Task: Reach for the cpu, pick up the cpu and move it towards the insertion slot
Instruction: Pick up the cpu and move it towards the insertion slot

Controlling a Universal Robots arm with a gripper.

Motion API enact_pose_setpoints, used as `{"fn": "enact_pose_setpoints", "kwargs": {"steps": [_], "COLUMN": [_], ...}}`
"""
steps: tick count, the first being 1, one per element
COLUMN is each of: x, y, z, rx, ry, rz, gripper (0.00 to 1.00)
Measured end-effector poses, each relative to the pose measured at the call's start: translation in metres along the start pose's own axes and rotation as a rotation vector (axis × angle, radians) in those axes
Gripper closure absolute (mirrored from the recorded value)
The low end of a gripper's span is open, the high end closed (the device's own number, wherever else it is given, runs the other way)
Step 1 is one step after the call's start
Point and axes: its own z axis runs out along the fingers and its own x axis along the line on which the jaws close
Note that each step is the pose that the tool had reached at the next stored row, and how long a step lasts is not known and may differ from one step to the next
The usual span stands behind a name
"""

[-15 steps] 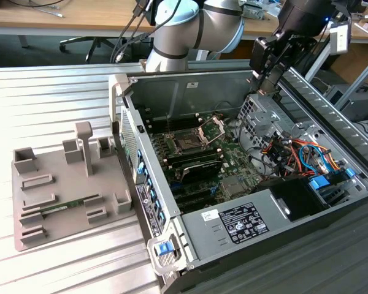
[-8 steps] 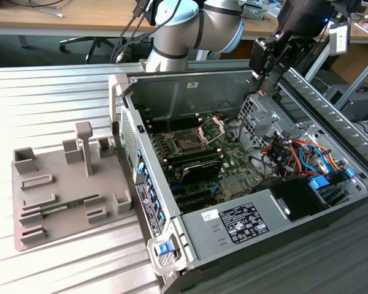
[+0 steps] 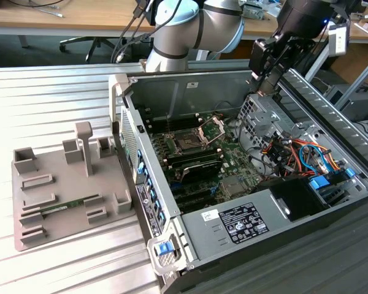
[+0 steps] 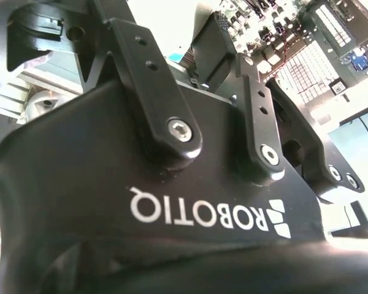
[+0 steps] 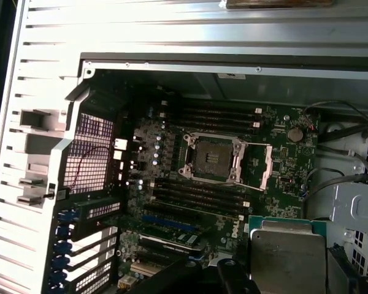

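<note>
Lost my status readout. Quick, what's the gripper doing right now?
Gripper: shut on the cpu, held up over the open computer case, above and apart from the insertion slot in the first wrist view.

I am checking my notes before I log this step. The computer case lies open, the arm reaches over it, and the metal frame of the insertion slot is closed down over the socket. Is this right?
Not quite. The metal frame of the insertion slot is hinged open and lies beside the bare dark socket, as the first wrist view shows. The rest holds: the computer case lies open and the arm reaches over it.
</note>
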Motion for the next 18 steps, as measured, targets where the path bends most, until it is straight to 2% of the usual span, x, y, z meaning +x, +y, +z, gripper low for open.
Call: {"fn": "enact_pose_setpoints", "kwargs": {"steps": [18], "x": [0.0], "y": [-0.0002], "z": [0.0046], "rx": [0.0], "ry": [0.0], "rz": [0.0], "gripper": [0.45]}}
